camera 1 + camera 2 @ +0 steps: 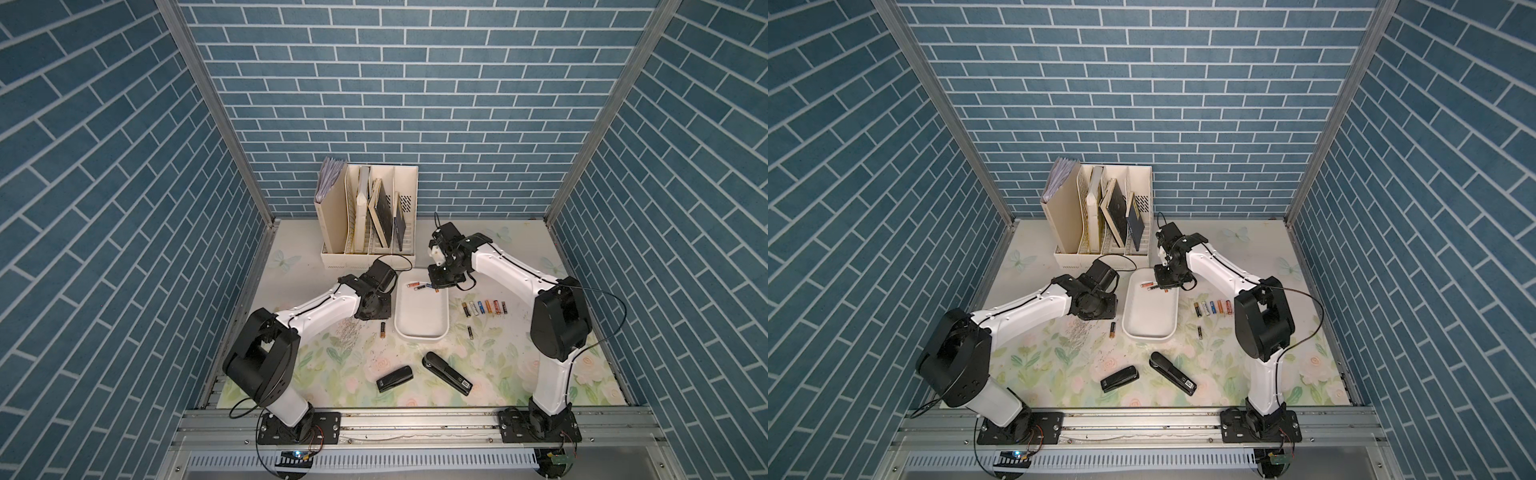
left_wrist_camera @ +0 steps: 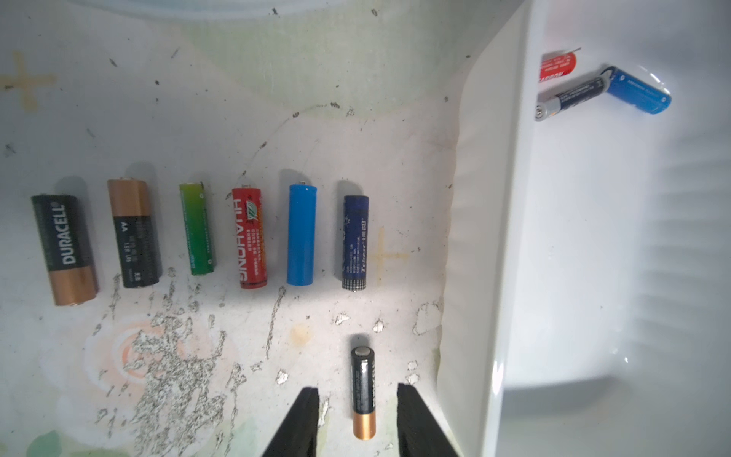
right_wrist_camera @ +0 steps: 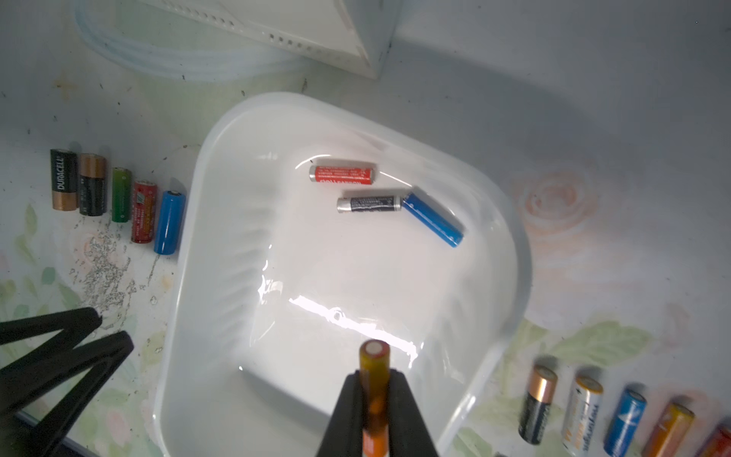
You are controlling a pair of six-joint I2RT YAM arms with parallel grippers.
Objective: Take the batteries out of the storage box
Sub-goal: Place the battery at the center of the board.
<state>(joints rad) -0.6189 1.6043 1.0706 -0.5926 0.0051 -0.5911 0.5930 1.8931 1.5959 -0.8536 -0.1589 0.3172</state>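
Top views both show the storage box (image 1: 422,318) mid-table between the arms. A few batteries (image 1: 417,286) lie at its far end, and a row (image 1: 484,307) sits on the table (image 1: 478,374) on the right arm's side, probably laid parallel so none roll.

Left wrist view: the left gripper (image 2: 358,389) hangs open astride a black-and-gold battery (image 2: 363,368), which lies on the table just beside the box wall. It touches neither jaw, so it is free.

Right wrist view: the right gripper (image 3: 374,380) is clamped across an orange battery (image 3: 374,362) above the box. Its end sticks out past the jaws, which suits laying it flat.
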